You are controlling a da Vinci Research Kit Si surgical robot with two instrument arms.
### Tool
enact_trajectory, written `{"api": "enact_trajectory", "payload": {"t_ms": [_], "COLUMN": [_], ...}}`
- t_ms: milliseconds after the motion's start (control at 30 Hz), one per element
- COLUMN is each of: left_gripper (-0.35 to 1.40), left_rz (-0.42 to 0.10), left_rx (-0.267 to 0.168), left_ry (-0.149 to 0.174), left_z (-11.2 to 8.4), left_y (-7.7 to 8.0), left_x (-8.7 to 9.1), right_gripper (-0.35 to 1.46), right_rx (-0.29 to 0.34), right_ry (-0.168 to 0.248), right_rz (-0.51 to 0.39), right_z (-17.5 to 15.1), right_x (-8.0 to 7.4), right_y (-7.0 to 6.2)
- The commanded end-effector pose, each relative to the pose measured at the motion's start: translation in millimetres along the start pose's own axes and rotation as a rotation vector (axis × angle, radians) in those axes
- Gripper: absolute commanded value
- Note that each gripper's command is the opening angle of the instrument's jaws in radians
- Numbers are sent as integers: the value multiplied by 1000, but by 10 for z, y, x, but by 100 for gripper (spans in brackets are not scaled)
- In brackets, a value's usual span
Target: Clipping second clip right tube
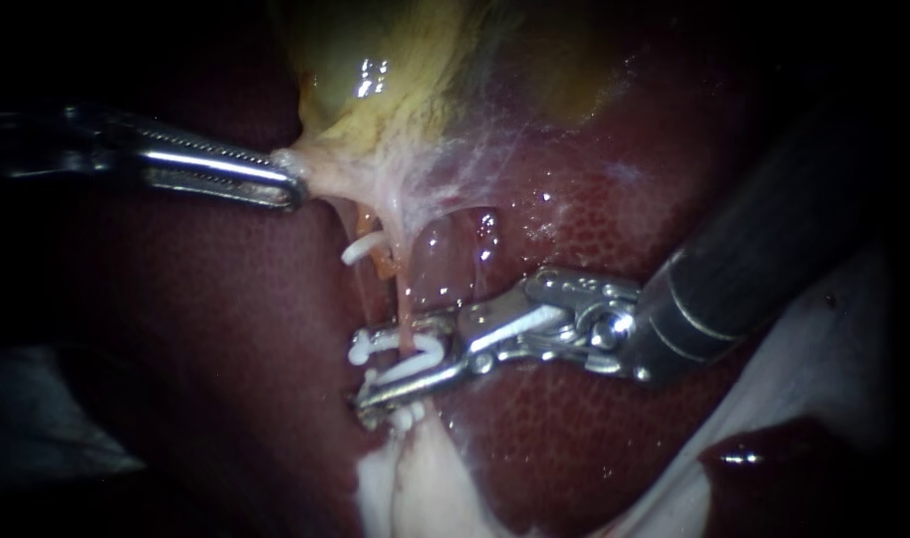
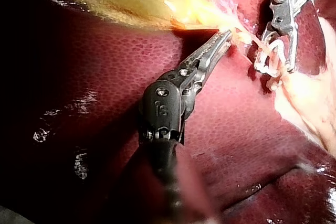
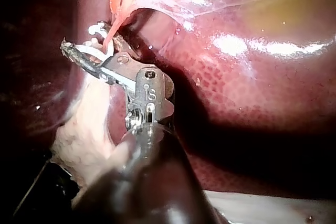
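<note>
Steel jaws of your left instrument [image 1: 287, 184] clamped on pale tissue [image 1: 323, 167] at narrow end of yellow gallbladder [image 1: 405, 70], dark red liver [image 1: 225, 329] beneath. Below and right of them, short white clip [image 1: 363, 247] lies just left of right tube [image 1: 405, 314]. Right tube runs down between jaws of your right instrument [image 1: 380, 369]. Those jaws stand apart yet grip loaded clip [image 1: 415, 365] from both sides, its white arms straddling right tube. Right instrument's shaft comes in from upper right.
</note>
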Motion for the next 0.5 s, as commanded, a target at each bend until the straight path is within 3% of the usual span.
{"api": "enact_trajectory", "payload": {"t_ms": [33,500], "left_gripper": [-35,-35], "left_rz": [0,0], "left_rx": [0,0], "left_ry": [0,0], "left_z": [0,0], "left_y": [0,0], "left_x": [0,0], "right_gripper": [46,37], "right_rx": [2,50], "right_ry": [3,11], "right_rz": [9,32], "right_z": [-1,-4], "right_x": [1,23], "right_y": [-2,-35]}}
